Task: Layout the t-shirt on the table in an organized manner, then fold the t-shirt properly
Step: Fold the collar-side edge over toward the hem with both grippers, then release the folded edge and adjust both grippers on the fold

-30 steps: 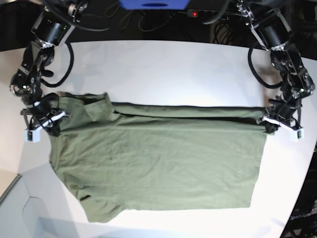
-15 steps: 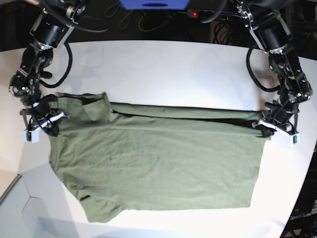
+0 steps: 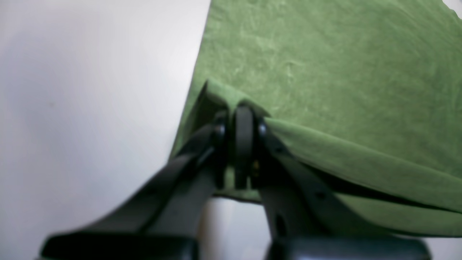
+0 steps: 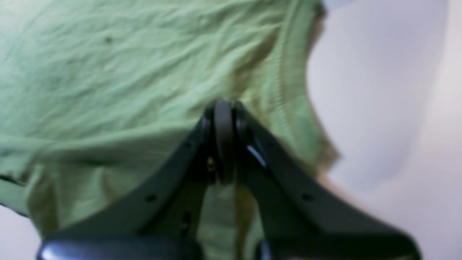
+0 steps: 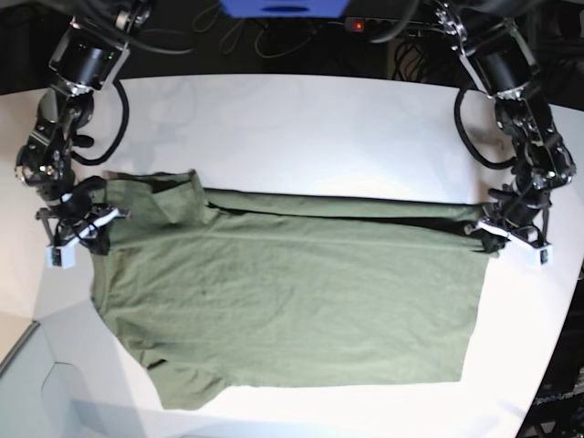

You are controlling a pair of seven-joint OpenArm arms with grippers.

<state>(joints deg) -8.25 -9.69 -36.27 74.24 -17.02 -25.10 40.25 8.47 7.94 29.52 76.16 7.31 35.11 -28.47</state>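
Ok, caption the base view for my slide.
Both grippers pinch the green t-shirt's far edge over the white table.

Setting: robotics lab bench.
Work surface: large white table (image 5: 301,128) with a curved edge, plain and glossy.
Rig: two black robot arms mounted at the far corners, loose black cables (image 5: 474,137) trailing from them.
Background: dark, with a power strip (image 5: 383,25) showing a red light and a blue box (image 5: 283,7).

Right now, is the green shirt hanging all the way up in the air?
No, most of the t-shirt lies spread on the table.
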